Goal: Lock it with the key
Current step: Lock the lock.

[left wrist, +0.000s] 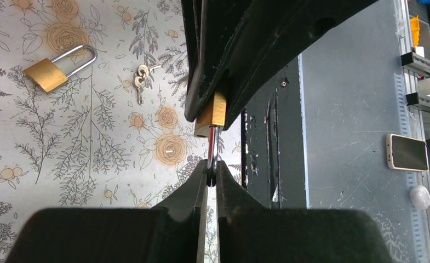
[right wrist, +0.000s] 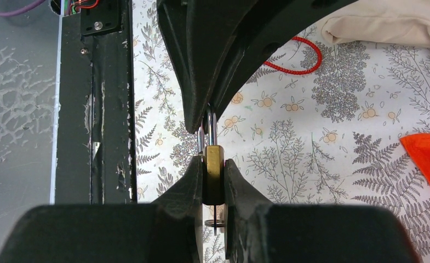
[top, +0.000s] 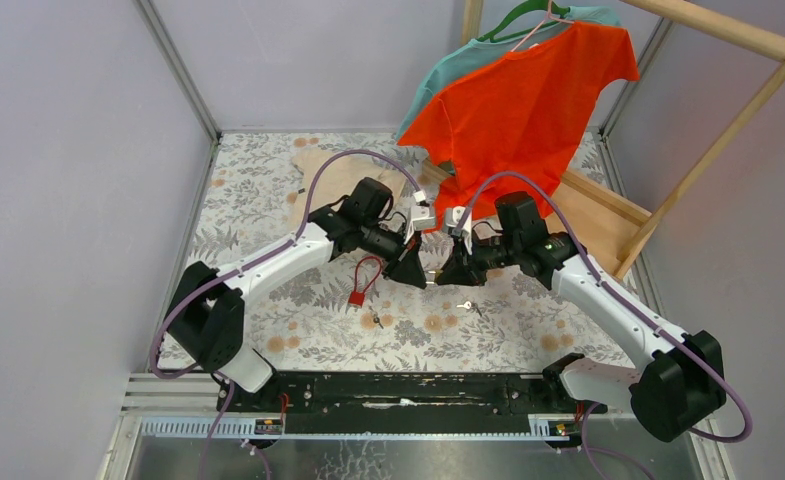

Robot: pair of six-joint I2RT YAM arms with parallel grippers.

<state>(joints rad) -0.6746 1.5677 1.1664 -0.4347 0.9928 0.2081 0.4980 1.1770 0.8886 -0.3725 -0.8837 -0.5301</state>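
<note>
Mid-frame above the tabletop (top: pixel 528 320), right fingers (right wrist: pixel 188 186) clamped the brass padlock (right wrist: pixel 213 170) while left fingers (left wrist: pixel 193 192) pinched its shackle (left wrist: pixel 214 145), seemingly bracing both halves for pressing shut.

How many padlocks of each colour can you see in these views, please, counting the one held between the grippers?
Brass: 2, the held padlock and the loose padlock.
Red: 1, the red padlock.
Total: 3.
</note>
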